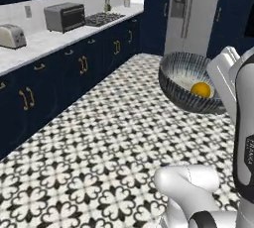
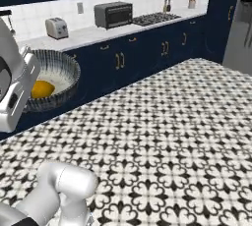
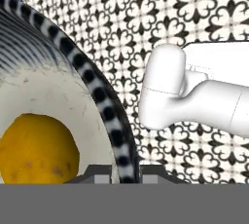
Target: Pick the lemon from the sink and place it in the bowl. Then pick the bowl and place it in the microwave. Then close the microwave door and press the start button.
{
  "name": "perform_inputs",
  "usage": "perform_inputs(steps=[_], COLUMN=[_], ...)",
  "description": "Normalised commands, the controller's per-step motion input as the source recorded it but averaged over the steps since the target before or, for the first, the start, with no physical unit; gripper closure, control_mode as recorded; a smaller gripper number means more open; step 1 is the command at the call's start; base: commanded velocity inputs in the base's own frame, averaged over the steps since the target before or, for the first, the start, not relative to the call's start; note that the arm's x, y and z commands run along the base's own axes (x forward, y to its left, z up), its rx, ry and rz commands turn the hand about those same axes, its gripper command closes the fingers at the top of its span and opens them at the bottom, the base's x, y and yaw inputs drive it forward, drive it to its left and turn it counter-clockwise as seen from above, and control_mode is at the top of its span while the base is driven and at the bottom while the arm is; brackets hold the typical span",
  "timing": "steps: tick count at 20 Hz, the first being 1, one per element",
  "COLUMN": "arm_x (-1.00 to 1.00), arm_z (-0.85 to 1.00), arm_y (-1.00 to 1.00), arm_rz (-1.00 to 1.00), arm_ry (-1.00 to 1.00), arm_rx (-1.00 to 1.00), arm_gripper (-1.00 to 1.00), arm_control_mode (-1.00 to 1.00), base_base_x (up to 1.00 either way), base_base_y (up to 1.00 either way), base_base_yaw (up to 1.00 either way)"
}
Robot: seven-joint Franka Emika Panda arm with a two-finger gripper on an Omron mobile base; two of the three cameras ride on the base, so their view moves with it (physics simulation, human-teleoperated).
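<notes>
Lemon [image 1: 201, 89]: yellow, resting low inside the bowl [image 1: 184, 73], against the pale inner wall on the side nearest the arm.

Bowl: streaked dark outside, whitish inside; carried in the air over the patterned floor [image 1: 99, 147], well apart from the kitchen surface [image 2: 93, 34] with its toaster [image 2: 57, 27] and toaster oven [image 2: 113, 14]. Appears tilted, mouth turned partly toward the cameras.

Claw [image 3: 125, 177]: narrowly set, clamped across the bowl's rim; in the hand view the striped rim runs down between the two tips.

Risk: hold is on one edge only, so the bowl's weight hangs to one side. Judged likely to pivot or slip in a quick swing. With the tilt, the lemon could roll out over the low side.

Arm: white, raised beside the bowl, wrist at bowl height, elbow link low over the floor.
</notes>
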Motion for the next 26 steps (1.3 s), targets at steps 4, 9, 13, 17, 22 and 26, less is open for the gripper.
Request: perform_inputs(steps=[4, 9, 13, 17, 22, 26], arm_x=[0.0, 0.0, 0.0, 0.0, 0.0, 0.0], arm_z=[0.0, 0.0, 0.0, 0.0, 0.0, 0.0], arm_y=[0.0, 0.0, 0.0, 0.0, 0.0, 0.0], arm_rz=[0.0, 0.0, 0.0, 0.0, 0.0, 0.0], arm_ry=[0.0, 0.0, 0.0, 0.0, 0.0, 0.0], arm_rx=[0.0, 0.0, 0.0, 0.0, 0.0, 0.0], arm_gripper=[1.0, 1.0, 1.0, 1.0, 1.0, 1.0], arm_control_mode=[1.0, 1.0, 1.0, 1.0, 1.0, 1.0], base_base_x=[0.0, 0.09, 0.36, 0.6, 0.96, 1.0], base_base_y=[0.0, -0.37, -0.96, -1.0, -0.89, -0.66], base_base_yaw=[-0.99, -0.81, -0.35, -0.38, -0.19, 0.0])
